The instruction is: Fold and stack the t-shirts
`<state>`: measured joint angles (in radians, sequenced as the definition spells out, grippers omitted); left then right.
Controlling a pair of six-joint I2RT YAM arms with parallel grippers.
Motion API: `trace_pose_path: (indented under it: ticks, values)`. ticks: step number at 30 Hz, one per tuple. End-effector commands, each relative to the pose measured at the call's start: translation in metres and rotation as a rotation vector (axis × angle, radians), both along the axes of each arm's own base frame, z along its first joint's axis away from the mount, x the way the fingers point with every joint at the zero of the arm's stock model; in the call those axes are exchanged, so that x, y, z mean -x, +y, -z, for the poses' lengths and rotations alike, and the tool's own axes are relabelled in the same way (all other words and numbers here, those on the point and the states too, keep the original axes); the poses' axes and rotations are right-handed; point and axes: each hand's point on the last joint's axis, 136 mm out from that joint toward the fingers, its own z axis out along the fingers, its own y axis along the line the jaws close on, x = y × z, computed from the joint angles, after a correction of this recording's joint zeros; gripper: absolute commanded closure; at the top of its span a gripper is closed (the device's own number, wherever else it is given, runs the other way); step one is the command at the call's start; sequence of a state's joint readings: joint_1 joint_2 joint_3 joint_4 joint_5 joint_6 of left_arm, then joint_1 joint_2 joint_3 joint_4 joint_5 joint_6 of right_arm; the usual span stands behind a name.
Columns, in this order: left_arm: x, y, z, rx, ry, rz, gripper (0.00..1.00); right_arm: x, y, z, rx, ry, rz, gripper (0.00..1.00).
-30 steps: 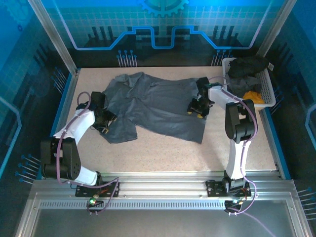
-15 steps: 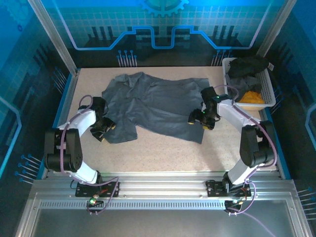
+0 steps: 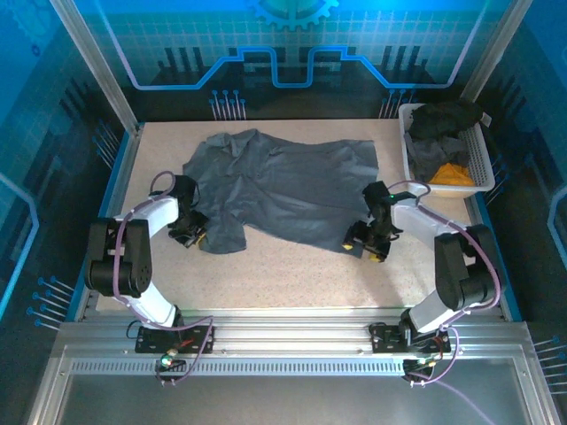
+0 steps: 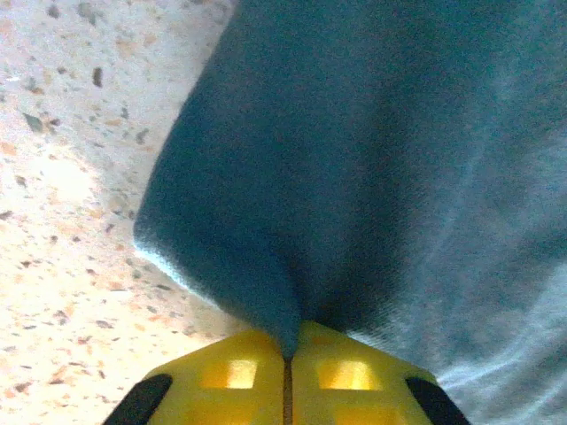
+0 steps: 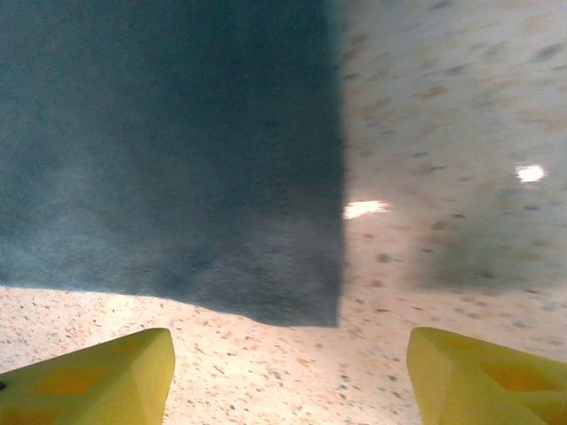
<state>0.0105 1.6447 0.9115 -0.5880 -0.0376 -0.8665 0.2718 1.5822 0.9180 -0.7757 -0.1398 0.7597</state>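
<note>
Arms bend low over the table (image 3: 292,274), forearms angled inward. The left gripper (image 3: 190,234) is clamped on the near-left edge of the slate-grey t-shirt (image 3: 283,190), which lies spread across the table's middle. The right gripper (image 3: 368,246), fingers apart, sits at the shirt's near-right corner.

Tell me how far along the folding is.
Done: nothing folded or stacked; the slate-grey shirt lies spread on the table. In hand: the left gripper is pinched on its left edge; the right gripper hangs open at its near-right corner. Left: fold it, then the other shirts in the basket.
</note>
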Motion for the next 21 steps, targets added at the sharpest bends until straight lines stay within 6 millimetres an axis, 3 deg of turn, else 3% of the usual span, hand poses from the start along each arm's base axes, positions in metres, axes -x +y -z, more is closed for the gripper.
trace_pose_path:
  ticks: [1,7,11,12,15,21]
  values:
    - [0.005,-0.008,-0.001,0.008,-0.013,0.002,1.00,-0.014,0.017,0.008,-0.012,-0.005,0.007,0.35]
    - [-0.002,-0.012,-0.031,-0.011,-0.104,-0.031,1.00,-0.032,0.011,0.020,0.046,0.002,0.018,0.64]
    - [-0.013,-0.016,-0.058,-0.001,-0.190,-0.059,1.00,-0.056,0.011,0.009,0.034,-0.052,-0.004,0.94]
    - [-0.016,-0.017,-0.066,0.001,-0.212,-0.063,1.00,-0.062,0.011,0.001,0.039,-0.079,-0.020,0.99]
    - [-0.029,-0.016,-0.100,0.006,-0.309,-0.075,1.00,-0.087,0.015,-0.037,0.052,-0.196,-0.075,1.00]
    - [-0.064,-0.016,-0.195,0.029,-0.574,-0.088,1.00,-0.138,0.027,-0.145,0.034,-0.476,-0.161,1.00]
